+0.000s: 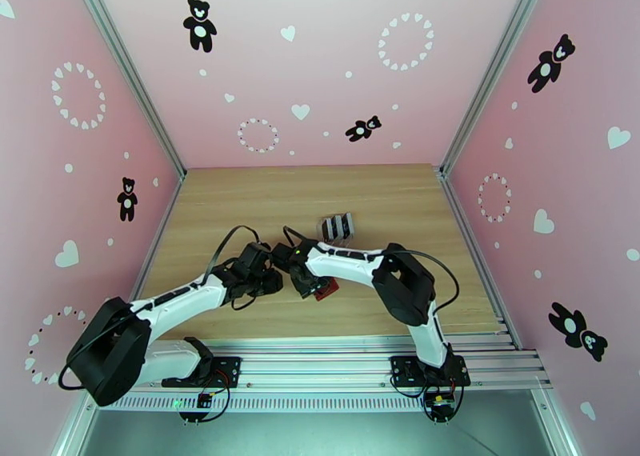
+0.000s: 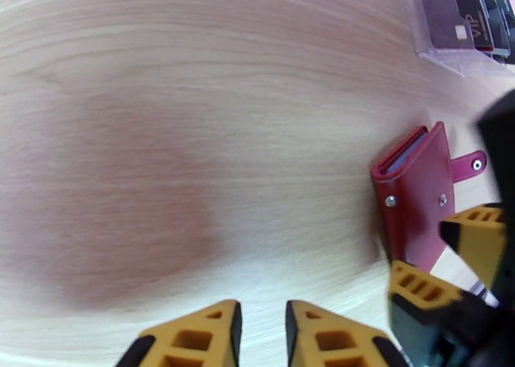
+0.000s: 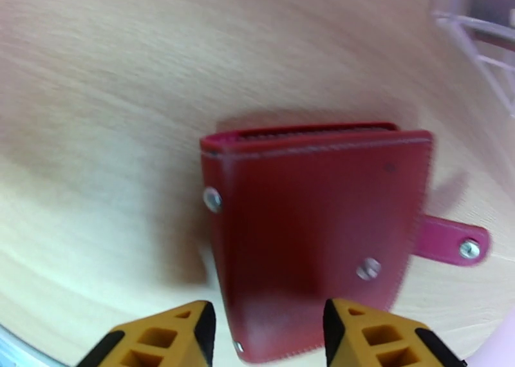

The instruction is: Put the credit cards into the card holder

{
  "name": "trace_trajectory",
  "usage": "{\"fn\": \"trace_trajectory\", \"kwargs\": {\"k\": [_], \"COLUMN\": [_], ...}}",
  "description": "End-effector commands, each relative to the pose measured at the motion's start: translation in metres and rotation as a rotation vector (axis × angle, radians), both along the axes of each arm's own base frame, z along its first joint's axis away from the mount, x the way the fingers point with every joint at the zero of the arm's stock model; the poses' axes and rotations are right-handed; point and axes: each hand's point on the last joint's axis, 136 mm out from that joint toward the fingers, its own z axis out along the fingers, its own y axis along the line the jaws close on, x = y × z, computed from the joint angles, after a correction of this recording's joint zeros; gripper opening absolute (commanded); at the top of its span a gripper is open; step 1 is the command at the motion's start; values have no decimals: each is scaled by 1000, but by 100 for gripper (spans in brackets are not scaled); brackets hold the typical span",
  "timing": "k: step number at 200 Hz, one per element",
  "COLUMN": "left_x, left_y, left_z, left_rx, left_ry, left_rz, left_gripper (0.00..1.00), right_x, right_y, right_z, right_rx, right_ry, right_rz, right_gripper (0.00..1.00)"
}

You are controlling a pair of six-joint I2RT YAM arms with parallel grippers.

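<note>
I've got bare bench (image 1: 240,202) left of the card holder (image 3: 315,233). Rack (image 1: 337,226) stands beyond it, and my right claw (image 3: 267,326) hangs over it.

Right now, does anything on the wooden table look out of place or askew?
The dark-red leather-like folding card holder lies folded shut on the wooden table, its snap tab unfastened and sticking out sideways. The credit cards stand in the clear plastic slotted rack. Nothing looks spilled or damaged.

I see the dark-red card holder (image 3: 315,233) folded shut, flat on the table (image 1: 240,202), snap tab unfastened. The credit cards (image 1: 338,226) stand upright in the clear rack (image 2: 450,59) near it.
</note>
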Motion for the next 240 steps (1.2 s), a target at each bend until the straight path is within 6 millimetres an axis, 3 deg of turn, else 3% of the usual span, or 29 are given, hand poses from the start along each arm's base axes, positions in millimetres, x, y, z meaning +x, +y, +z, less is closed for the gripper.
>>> {"fn": "trace_trajectory", "kwargs": {"k": [1, 29, 76, 103, 151, 240], "left_x": [7, 10, 13, 11, 12, 21], "left_y": [-25, -43, -70, -83, -89, -89], "left_z": [15, 19, 15, 12, 6, -19], "left_rx": [-64, -81, -122, -160, -157, -94], "left_ry": [-32, -35, -13, 9, 24, 65], "left_rz": [-71, -109, -141, -151, -149, -126], "left_gripper": [31, 36, 42, 55, 57, 56], "right_x": [10, 17, 26, 27, 27, 30], "right_y": [-12, -31, -59, -66, -69, -74], "right_z": [43, 59, 65, 59, 45, 42], "right_rx": [66, 148, 316, 389, 457, 511], "right_ry": [-68, -59, -6, 49, 102, 124], "right_rz": [1, -34, -106, -131, -157, -185], "right_gripper": [49, 48, 46, 46, 43, 40]}}
